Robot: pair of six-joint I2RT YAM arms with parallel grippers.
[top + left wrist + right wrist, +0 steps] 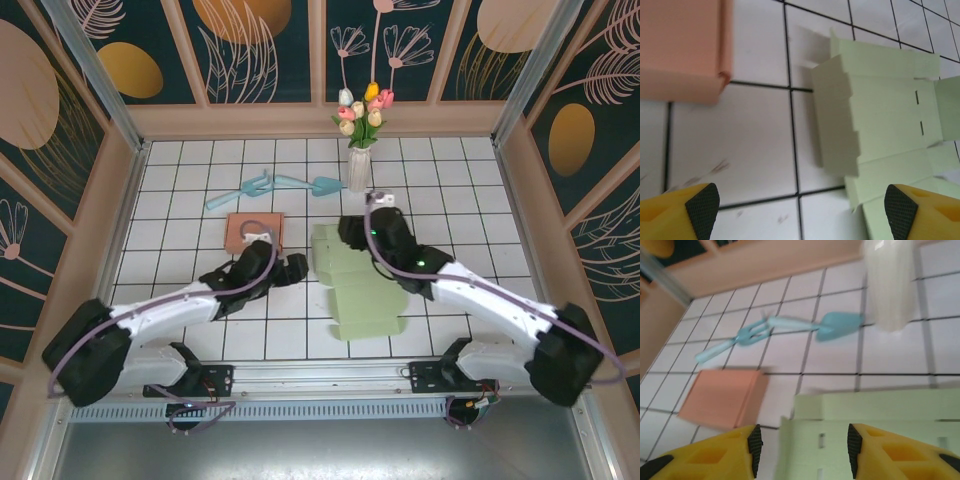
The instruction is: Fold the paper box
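Top external view has the pale green paper box (365, 295) lying as an almost flat cut sheet on the tiled table (180, 180), between the two grippers. It is just to the right of the left gripper (295, 268) and directly under and in front of the right gripper (350, 232). In the left wrist view the left gripper (800, 210) has its jaws spread wide and holds nothing. The sheet (880, 115) is ahead of it and toward its right finger, and one side flap (837, 120) stands partly up from the table. In the right wrist view the right gripper (804, 452) has its jaws parted with a gap. The green sheet (880, 415) is seen beyond that gap, and I see nothing pinched. An orange box (725, 397) lies ahead and to the left of this gripper, and farther ahead are the blue garden tools (780, 330) and a white vase (887, 285). I judge the task to be at an early stage: some creases and one raised flap are there, but no walls are closed. The raising of the sides, the tucking of the tabs and the closing are all left to do.
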